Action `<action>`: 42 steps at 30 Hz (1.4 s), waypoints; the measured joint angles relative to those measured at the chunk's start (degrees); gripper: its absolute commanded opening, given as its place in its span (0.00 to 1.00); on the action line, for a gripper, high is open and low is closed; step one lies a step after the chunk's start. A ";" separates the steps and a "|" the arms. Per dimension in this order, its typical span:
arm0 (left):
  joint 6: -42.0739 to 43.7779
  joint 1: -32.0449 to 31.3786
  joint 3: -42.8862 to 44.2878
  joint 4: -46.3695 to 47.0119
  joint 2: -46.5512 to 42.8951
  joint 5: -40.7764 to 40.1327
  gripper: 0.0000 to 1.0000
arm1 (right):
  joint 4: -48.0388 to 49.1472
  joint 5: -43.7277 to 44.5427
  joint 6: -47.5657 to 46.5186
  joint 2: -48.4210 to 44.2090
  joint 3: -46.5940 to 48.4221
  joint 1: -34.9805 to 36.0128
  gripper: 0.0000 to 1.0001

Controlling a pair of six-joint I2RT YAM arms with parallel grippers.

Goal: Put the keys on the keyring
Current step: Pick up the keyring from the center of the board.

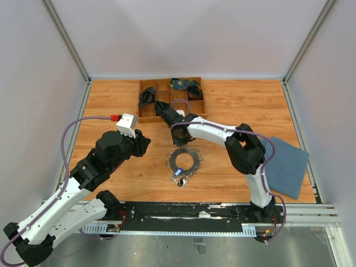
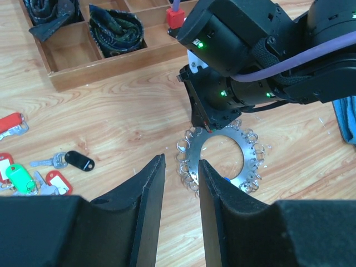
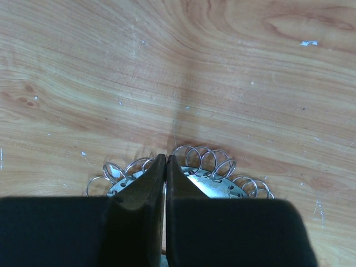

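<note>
Left gripper (image 2: 181,160) — jaws parted, empty, poised just short of keyring (image 2: 248,158). Keys (image 2: 54,179) with red, green and black tags — loose on tabletop (image 2: 122,111), apart from keyring. Keyring lies flat; right gripper (image 3: 166,157) closed, tips at its far rim. Compartment tray (image 2: 111,62) beyond.

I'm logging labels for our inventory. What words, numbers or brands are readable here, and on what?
None are readable.
The coloured tags on the keys have pale inserts, too small to read.
The keyring and the tray show no legible marking.
</note>
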 measured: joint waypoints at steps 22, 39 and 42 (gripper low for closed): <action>-8.33 0.11 -6.95 6.27 5.42 3.13 0.44 | 15.85 -11.96 -9.22 -29.99 -23.19 -0.04 0.01; -18.60 23.30 -6.23 5.97 29.59 -5.79 0.70 | 14.05 -12.57 -14.93 -46.58 -30.69 -0.04 0.01; -19.34 26.84 -6.21 6.54 33.75 -8.13 0.71 | 12.72 -12.46 -15.41 -48.92 -31.65 -0.04 0.01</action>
